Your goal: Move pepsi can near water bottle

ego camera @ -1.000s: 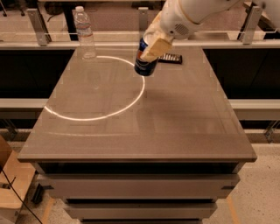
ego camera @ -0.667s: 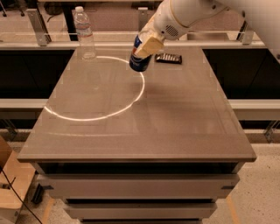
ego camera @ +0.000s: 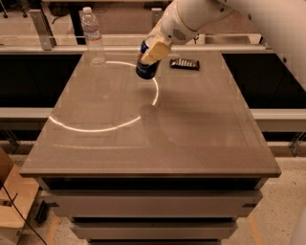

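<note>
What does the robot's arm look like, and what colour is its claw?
The arm is smooth, fat and rounded, all white, with a round patch of tiny holes near its end. Its claw has flat tan fingers and hangs over the far side of the brown table, clamped on the small blue Pepsi can.

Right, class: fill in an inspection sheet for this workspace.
Surface: brown table, a bright ring of light across it.
Job's things: pepsi can tilted in the gripper; water bottle upright at the far left corner, apart from it.
Clutter: dark ridged packet at the far edge.
Gripper: shut on the pepsi can, over the table's far middle.
Cables: black cable at lower left.
Surroundings: speckled floor.
</note>
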`<state>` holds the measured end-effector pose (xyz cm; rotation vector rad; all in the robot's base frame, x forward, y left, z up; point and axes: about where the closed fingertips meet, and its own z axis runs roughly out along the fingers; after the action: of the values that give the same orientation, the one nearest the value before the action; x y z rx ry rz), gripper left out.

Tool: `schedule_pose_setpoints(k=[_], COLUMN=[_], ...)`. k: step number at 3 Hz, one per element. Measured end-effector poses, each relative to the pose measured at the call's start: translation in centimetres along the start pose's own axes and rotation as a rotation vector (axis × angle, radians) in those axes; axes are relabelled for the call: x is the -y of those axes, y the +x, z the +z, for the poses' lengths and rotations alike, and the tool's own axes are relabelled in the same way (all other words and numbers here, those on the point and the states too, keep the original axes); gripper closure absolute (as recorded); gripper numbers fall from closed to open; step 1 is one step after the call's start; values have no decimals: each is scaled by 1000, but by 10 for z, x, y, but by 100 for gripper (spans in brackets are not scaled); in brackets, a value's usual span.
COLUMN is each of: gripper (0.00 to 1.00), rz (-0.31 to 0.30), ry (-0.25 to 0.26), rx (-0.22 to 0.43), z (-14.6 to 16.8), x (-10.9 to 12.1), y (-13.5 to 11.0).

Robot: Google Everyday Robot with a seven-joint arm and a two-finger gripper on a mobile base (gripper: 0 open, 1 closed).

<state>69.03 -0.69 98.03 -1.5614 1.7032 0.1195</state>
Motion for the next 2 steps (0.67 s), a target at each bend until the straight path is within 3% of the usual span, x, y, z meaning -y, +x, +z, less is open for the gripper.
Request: schedule_pose_setpoints(k=[2], gripper=[100], rz=[27], ry=[-21], rx=[28], z=[52], x=[13], y=[-10])
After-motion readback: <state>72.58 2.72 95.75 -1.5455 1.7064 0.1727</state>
